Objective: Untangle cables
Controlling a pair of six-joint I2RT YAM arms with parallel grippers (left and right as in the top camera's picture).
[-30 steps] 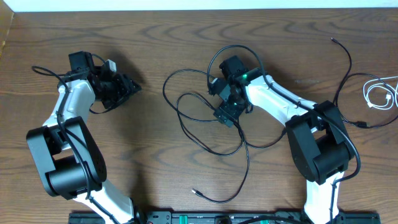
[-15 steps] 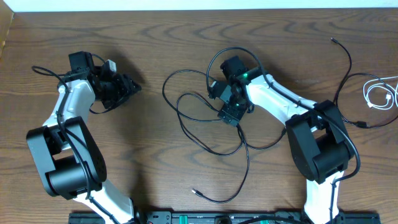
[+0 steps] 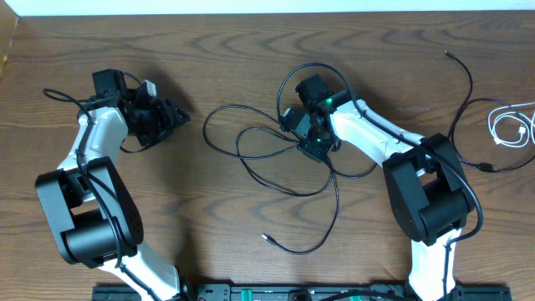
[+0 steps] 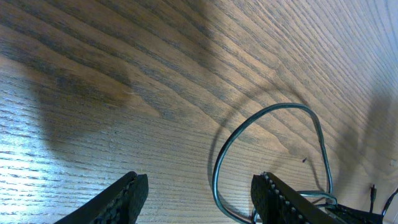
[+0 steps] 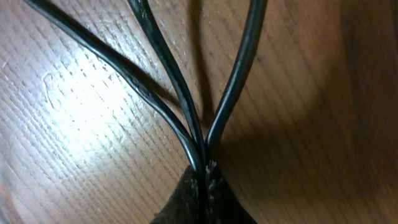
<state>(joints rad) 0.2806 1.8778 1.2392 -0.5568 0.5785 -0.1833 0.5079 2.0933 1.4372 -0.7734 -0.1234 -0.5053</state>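
Note:
Black cables lie in tangled loops across the middle of the table, one plug end near the front. My right gripper sits on the right side of the tangle. In the right wrist view it is shut on the cables, and three black strands fan out from its tips over the wood. Another black cable curves along the right side. The white cable is coiled at the far right edge. My left gripper hovers at the left, open with nothing between its fingers.
A thin dark wire loop curves over the wood beside the left gripper's right finger; I cannot tell whose it is. The table's back edge meets a white wall. The arm bases stand along the front edge.
The right gripper has closed from wide open onto the black cables. The tangle's left loop has spread toward the left. The left arm has not moved.

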